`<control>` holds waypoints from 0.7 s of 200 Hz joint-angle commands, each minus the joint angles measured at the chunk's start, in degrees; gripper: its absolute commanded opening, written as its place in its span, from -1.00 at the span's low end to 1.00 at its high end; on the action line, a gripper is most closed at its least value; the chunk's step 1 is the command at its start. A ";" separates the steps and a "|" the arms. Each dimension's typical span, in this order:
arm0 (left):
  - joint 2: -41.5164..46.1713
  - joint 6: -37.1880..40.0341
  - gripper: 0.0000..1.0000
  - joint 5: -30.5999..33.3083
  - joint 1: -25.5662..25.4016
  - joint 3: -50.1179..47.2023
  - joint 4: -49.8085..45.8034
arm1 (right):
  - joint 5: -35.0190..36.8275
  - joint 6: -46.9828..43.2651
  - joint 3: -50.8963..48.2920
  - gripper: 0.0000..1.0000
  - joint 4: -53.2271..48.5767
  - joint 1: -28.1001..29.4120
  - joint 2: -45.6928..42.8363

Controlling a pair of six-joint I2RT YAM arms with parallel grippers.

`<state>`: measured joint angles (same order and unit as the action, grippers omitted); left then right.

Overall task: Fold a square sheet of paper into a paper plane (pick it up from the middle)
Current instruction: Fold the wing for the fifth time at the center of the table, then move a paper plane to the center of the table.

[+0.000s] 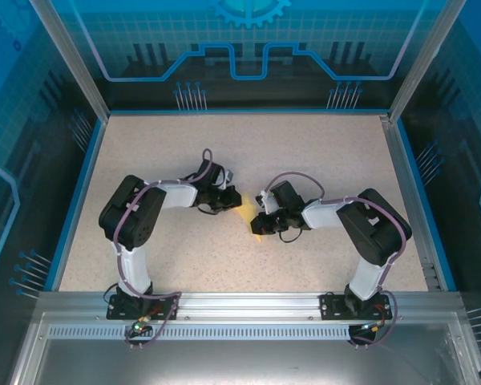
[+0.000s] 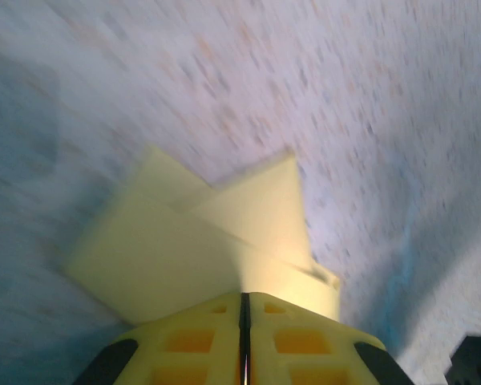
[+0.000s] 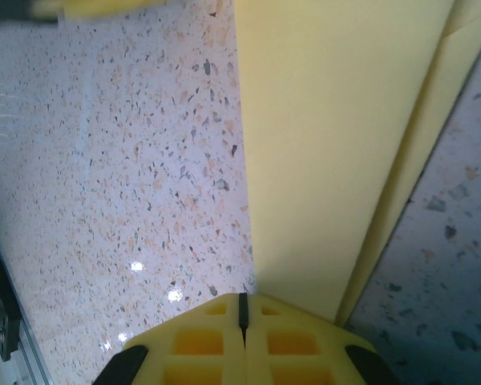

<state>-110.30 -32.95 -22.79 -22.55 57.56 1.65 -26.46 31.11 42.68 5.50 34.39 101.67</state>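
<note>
Surface: a speckled pale table [image 1: 144, 160] ringed by glowing blue walls [image 1: 248, 56], with both arm bases at the bottom edge of the top view.
Paper: the sheet of paper [image 1: 247, 213] sits at the middle of the top view, between the two grippers. It is already partly folded; in the left wrist view we see blurred, overlapping flaps fanning toward the upper middle.
Left gripper: the left gripper [image 2: 244, 309] has its fingers slightly apart and opening at bottom centre, letting go of the near edge of the folded layers.
Right gripper: the right gripper [image 3: 242, 309] is closed on the paper, and a long flat panel runs from its tips to the upper right, with a folded edge along its right side.
Contact with table: we cannot tell whether the paper rests on it or hangs just above.
Handling: we judge it very light, thin and limp where single, stiffer along creases and stacked layers, smooth enough to slip, and easy to crumple or tear.
Where to hold: we favour the creased, layered edges near the middle, not loose corners.
Risk: if the arms pull apart, it may rip.
</note>
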 commanded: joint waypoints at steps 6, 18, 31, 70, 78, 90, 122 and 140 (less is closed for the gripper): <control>-2.11 4.24 -0.74 8.35 4.84 2.29 -2.16 | 3.35 0.49 -4.71 -0.91 -15.10 -0.38 2.93; -2.42 5.09 -0.73 8.44 5.32 3.22 -2.51 | 3.38 0.47 -4.62 -0.91 -15.08 -0.39 2.95; -3.02 5.70 -0.73 8.74 5.73 4.44 -3.56 | 3.34 0.46 -4.60 -0.91 -15.08 -0.38 2.94; -2.98 7.11 -0.72 10.57 6.80 8.86 -6.77 | 2.97 0.82 -4.48 -0.91 -14.64 -0.42 2.63; -2.17 7.34 -0.71 10.74 6.81 9.61 -7.57 | 2.70 0.96 -4.32 -0.92 -14.38 -0.38 2.29; -0.18 7.24 -0.68 10.90 6.81 9.69 -8.11 | 1.96 1.21 -4.02 -0.90 -13.71 -0.41 1.09; 6.65 4.28 -0.54 11.40 6.66 6.57 -8.12 | 0.43 2.71 -1.97 -0.82 -11.49 -0.28 -7.45; 10.76 1.89 -0.45 12.02 6.08 3.09 -8.02 | 2.72 2.90 -0.53 -0.51 -12.72 -0.38 -14.42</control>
<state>-106.50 -28.60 -12.21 -16.08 64.07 -4.86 -26.20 32.93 41.19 -1.61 34.35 95.55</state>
